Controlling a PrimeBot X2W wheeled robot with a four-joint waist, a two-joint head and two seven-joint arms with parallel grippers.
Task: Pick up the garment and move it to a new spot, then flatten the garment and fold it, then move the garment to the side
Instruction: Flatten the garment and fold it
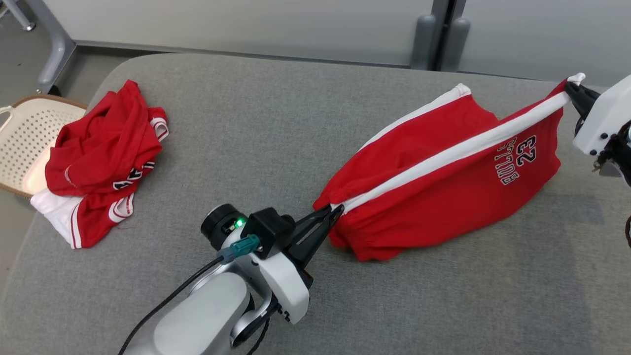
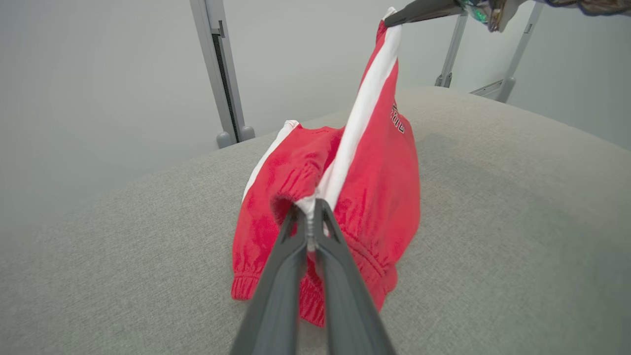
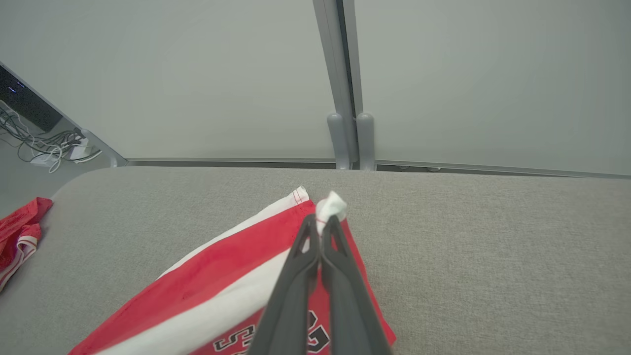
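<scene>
The garment (image 1: 443,182) is a pair of red shorts with a white side stripe and black-and-white lettering, stretched between my two grippers above the grey padded surface. My left gripper (image 1: 331,213) is shut on the elastic waistband end at the white stripe; in the left wrist view the garment (image 2: 374,177) rises from my left gripper (image 2: 309,209) toward the other arm. My right gripper (image 1: 571,88) is shut on the white hem corner at the far right, and the right wrist view shows the right gripper (image 3: 320,222) pinching that corner of the garment (image 3: 222,281). The lower fabric rests on the surface.
A crumpled pile of red and white clothes (image 1: 103,158) lies at the left edge of the grey surface (image 1: 256,128), over a cream perforated basket (image 1: 24,143). A grey wall and metal posts (image 1: 438,34) stand behind.
</scene>
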